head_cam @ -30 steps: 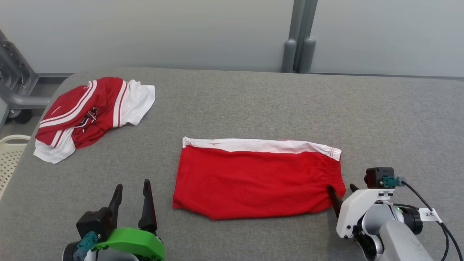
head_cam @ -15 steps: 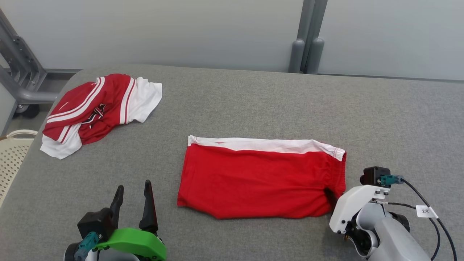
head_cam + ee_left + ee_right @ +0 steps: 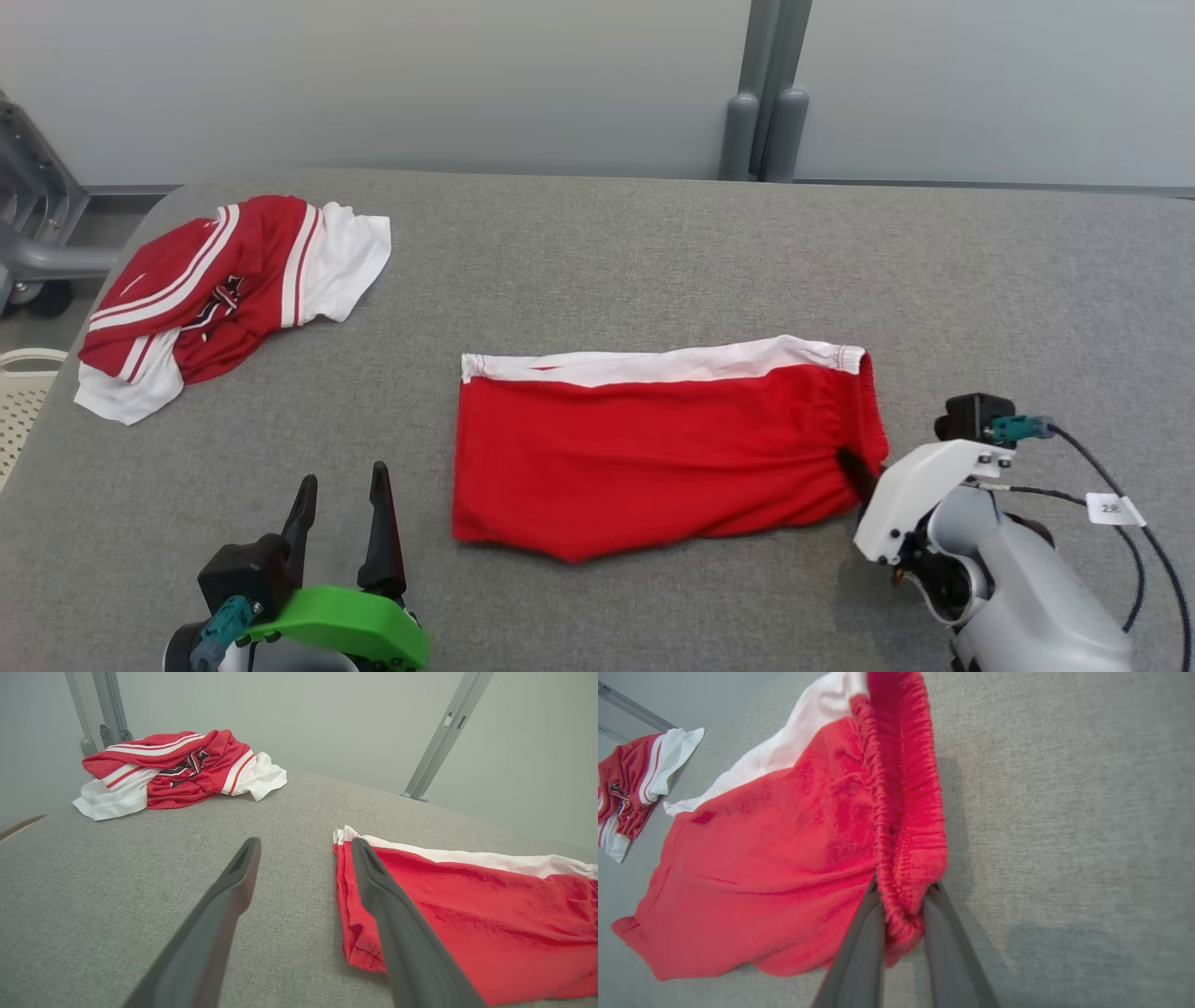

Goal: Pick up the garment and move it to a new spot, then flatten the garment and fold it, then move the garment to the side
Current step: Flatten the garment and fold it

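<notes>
The garment [image 3: 653, 453], red shorts with a white band along the far edge, lies folded in the middle of the grey table [image 3: 607, 261]. My right gripper [image 3: 857, 474] is shut on its elastic waistband at the near right corner; in the right wrist view the bunched waistband [image 3: 901, 896] sits pinched between the fingers. My left gripper [image 3: 338, 499] rests open at the lower left, short of the garment's left edge [image 3: 343, 896], holding nothing.
A second red and white garment [image 3: 224, 289] lies crumpled at the table's far left corner. A pale perforated basket [image 3: 23, 401] stands beyond the left edge. Grey posts [image 3: 761, 93] rise behind the table, and a metal frame [image 3: 37, 224] stands at the left.
My right gripper has closed on the waistband corner and shifted it; the garment's right end has moved a little toward the far side of the table. The camera has shifted a little. The left gripper has stayed put.
</notes>
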Robot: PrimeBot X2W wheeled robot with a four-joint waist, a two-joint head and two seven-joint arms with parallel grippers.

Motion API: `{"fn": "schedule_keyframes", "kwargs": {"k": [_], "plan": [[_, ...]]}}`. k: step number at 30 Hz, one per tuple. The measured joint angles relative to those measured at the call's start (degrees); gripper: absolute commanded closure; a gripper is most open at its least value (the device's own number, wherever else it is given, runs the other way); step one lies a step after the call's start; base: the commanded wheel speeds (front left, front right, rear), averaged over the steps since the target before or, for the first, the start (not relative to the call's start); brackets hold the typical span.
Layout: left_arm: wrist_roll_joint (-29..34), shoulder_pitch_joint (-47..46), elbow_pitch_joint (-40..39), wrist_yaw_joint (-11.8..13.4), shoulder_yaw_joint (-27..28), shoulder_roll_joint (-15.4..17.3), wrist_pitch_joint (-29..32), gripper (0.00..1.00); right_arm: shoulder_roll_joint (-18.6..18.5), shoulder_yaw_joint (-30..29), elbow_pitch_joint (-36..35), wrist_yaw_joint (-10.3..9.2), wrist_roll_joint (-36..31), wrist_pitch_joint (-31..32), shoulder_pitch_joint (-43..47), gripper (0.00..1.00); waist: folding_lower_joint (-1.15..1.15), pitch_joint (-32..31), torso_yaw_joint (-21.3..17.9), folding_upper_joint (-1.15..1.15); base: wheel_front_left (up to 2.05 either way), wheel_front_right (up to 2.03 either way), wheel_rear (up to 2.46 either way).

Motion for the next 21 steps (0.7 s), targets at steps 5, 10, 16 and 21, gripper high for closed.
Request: {"fn": "schedule_keyframes", "kwargs": {"k": [5, 10, 16, 21], "plan": [[0.1, 0.0, -0.3, 0.0, -0.3, 0.0, 0.0, 0.0, -5.1, -0.4, -2.7, 0.0, 1.5, 2.1, 0.0, 1.0, 0.0, -0.2, -1.4, 0.0, 0.0, 0.0, 0.0], [0.1, 0.0, -0.8, 0.0, -0.7, 0.0, 0.2, 0.0, -10.6, -2.4, -4.8, 0.01, 1.6, 4.0, 0.6, 1.0, 0.0, -0.6, -2.8, 0.0, 0.0, 0.0, 0.0], [-0.4, 0.0, -2.5, -0.5, -1.0, -0.5, 0.3, 0.0, -14.8, -6.5, -6.0, 0.0, 0.0, 5.9, 1.5, 1.0, 0.0, -0.8, -4.0, 0.0, 0.0, 0.0, 0.0], [-0.3, -0.1, -3.4, -0.5, -1.5, -0.3, 0.5, 0.0, -14.9, -8.9, -6.7, 0.0, -1.5, 6.6, 2.6, 1.0, 0.0, -1.3, -4.3, 0.0, 0.0, 0.0, 0.0]]}}
